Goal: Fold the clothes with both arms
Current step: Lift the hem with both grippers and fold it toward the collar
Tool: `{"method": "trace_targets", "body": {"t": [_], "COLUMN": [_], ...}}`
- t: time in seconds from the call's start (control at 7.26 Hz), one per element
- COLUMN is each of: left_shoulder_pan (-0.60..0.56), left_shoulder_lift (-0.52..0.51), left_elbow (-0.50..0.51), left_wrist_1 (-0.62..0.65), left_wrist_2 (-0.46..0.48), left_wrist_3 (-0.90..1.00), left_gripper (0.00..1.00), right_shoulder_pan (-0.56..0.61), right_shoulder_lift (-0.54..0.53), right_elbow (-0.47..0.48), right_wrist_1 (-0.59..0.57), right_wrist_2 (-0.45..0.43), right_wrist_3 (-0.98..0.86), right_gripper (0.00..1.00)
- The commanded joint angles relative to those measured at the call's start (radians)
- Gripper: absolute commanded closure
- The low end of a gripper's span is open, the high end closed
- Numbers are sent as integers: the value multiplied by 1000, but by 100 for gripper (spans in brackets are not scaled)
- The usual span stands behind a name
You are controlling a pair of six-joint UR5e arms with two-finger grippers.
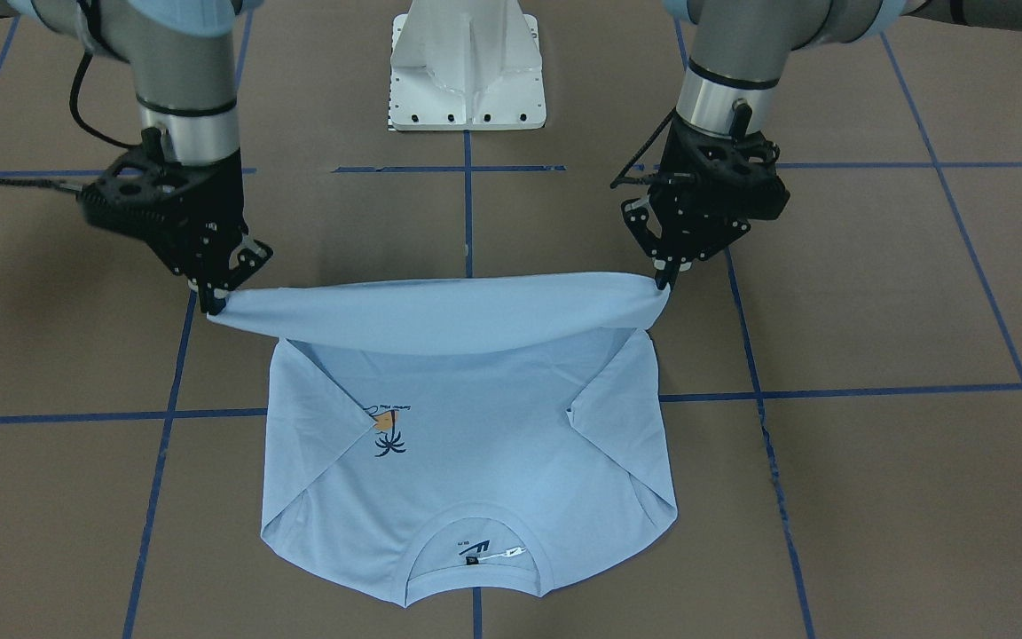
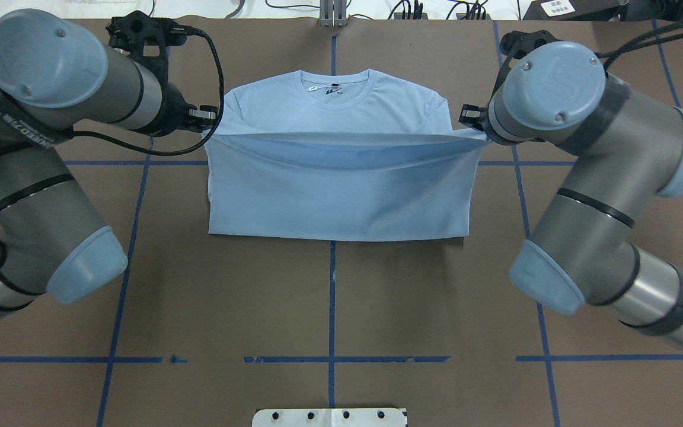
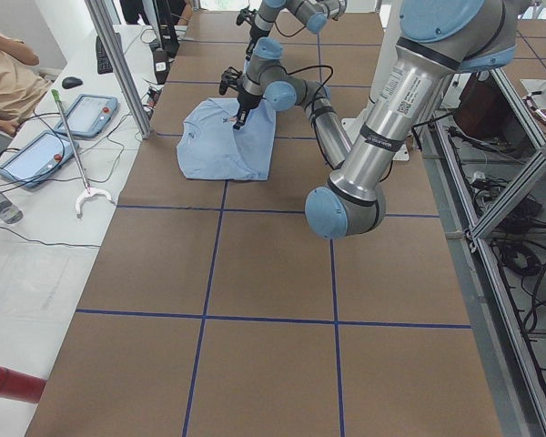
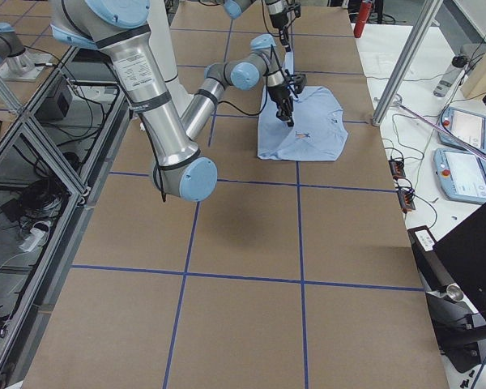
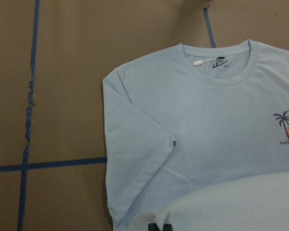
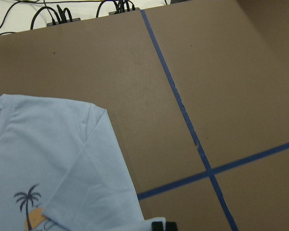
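Now: T-shirt (image 1: 475,417) lies on the counter (image 1: 875,488), both sleeves (image 1: 316,399) tucked in | left end effector (image 1: 664,277) and right end effector (image 1: 212,300) each pinch a corner of the hem (image 1: 440,306), raised above the chest | left for you: lay hem at collar (image 1: 475,524), release.

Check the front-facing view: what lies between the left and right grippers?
The T-shirt: its lifted hem spans from left gripper to right gripper, both shut on it. The front-facing view shows it.

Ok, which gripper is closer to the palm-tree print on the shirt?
Right. The right gripper pinches the T-shirt corner nearest the palm-tree print; the left gripper pinches the far corner.
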Motion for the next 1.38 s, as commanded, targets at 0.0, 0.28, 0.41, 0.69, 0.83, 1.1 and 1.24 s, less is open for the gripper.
{"method": "trace_targets", "body": {"t": [0.0,0.28,0.41,0.69,0.83,1.1,1.24], "left_shoulder_pan": [-36,-73,-84,-84,-82,-76,-53], "left_shoulder_lift": [-73,-159,-179,-220,-231,-244,-241], "left_elbow": [247,424,485,655,735,783,782], "left_wrist_1": [-183,-262,-291,-409,-476,-500,-503], "left_wrist_2": [4,6,6,9,44,49,49], "left_wrist_3": [9,54,79,81,90,99,98], "left_gripper": [100,100,100,100,100,100,100], "right_shoulder_pan": [48,63,68,68,66,59,51], "right_shoulder_lift": [111,177,183,222,226,232,231], "right_elbow": [-302,-417,-449,-582,-615,-642,-646], "right_wrist_1": [202,238,265,365,390,396,397], "right_wrist_2": [1,1,1,-2,-2,-5,-9], "right_wrist_3": [-30,-44,-47,-48,-50,-50,-50], "right_gripper": [100,100,100,100,100,100,100]}}
